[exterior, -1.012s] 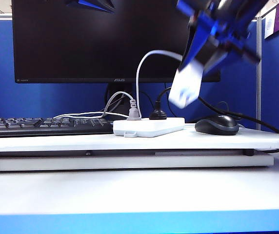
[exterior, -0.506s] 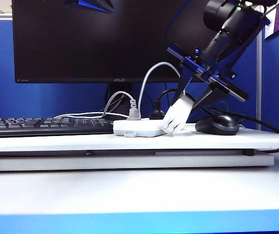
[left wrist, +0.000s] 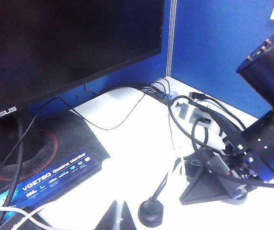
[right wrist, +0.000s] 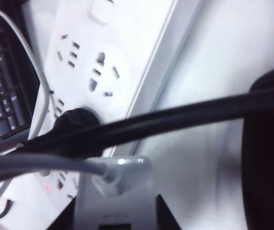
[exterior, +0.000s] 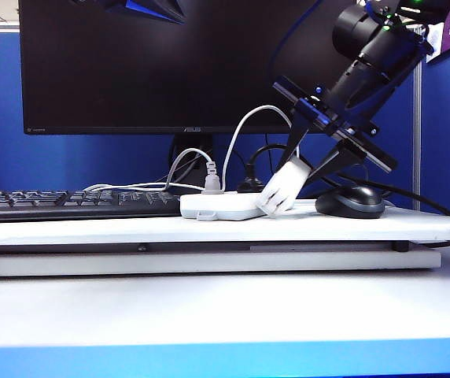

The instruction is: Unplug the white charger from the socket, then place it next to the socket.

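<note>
Exterior view: right claw (exterior: pixel 313 161) grips white charger (exterior: pixel 282 187) against socket (exterior: pixel 223 206); left claw (left wrist: pixel 119 216) apart.

The white charger (right wrist: pixel 115 201) is cut off at the right wrist view's six o'clock edge, its lower body hidden between the right gripper's fingers (right wrist: pixel 168 218). The left gripper (left wrist: pixel 119 216) shows only dark tips, perhaps closed together.

"ASUS" on the monitor (left wrist: pixel 55 52); "VG278Q" on its base (left wrist: pixel 55 158).
</note>
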You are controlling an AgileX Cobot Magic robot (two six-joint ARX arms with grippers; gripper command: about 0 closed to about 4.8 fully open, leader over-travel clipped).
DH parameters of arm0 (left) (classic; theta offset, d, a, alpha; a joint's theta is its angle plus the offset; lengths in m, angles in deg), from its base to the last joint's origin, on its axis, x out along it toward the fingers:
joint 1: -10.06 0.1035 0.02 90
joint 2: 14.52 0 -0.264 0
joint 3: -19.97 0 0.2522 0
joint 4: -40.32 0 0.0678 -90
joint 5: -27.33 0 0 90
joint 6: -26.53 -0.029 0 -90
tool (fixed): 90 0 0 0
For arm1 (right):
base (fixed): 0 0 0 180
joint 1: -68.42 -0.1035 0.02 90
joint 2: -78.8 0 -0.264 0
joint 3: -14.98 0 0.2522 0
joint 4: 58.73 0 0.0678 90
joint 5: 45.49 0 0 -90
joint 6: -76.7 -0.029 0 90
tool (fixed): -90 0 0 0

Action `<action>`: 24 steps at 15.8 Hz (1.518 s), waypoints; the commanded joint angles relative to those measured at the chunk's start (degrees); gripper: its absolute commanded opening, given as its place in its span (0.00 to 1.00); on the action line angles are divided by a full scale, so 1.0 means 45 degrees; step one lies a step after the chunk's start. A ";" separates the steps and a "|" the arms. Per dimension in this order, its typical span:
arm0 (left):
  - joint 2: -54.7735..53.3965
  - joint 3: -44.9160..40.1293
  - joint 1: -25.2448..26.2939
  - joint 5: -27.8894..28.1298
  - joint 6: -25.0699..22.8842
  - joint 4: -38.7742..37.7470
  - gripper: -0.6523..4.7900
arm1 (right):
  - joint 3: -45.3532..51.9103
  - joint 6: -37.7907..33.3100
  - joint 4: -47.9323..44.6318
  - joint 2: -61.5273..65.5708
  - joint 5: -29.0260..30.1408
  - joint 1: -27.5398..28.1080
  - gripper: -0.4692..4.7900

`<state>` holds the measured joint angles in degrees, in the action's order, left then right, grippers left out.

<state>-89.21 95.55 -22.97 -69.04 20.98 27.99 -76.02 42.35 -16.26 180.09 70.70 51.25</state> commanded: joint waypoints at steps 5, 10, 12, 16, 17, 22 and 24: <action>0.0034 0.0049 0.0000 -0.0112 -0.0005 0.0087 0.11 | 0.0063 0.0699 0.0238 -0.0534 -0.0228 0.0107 0.62; 0.0034 0.0049 0.0000 -0.0112 0.0000 0.0087 0.11 | 0.0063 0.1345 0.0627 -0.1574 -0.0505 0.0107 0.62; 0.0039 0.0049 0.0000 -0.0112 0.0000 0.0151 0.11 | 0.0063 0.1345 0.0704 -0.1943 -0.0510 0.0107 0.61; 0.0287 0.0058 -0.0005 -0.0112 0.0005 0.0228 0.11 | 0.0063 0.2059 0.1243 -0.3138 -0.0262 0.0107 0.08; 0.0583 0.0058 -0.0005 -0.0107 0.0010 0.0272 0.11 | 0.0063 0.2448 0.1273 -0.3677 -0.0121 0.0107 0.08; 0.3249 0.0058 -0.0005 -0.0063 0.0675 0.0078 0.11 | 0.0068 0.5289 0.0277 -0.7694 -0.0228 0.0092 0.08; 0.4503 0.0058 -0.0005 -0.0063 0.0675 -0.0699 0.11 | 0.0073 0.6518 -0.0015 -0.9219 -0.0801 0.0092 0.08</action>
<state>-71.40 95.64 -22.97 -69.28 23.67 26.79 -75.54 67.79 -14.64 140.77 68.45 51.71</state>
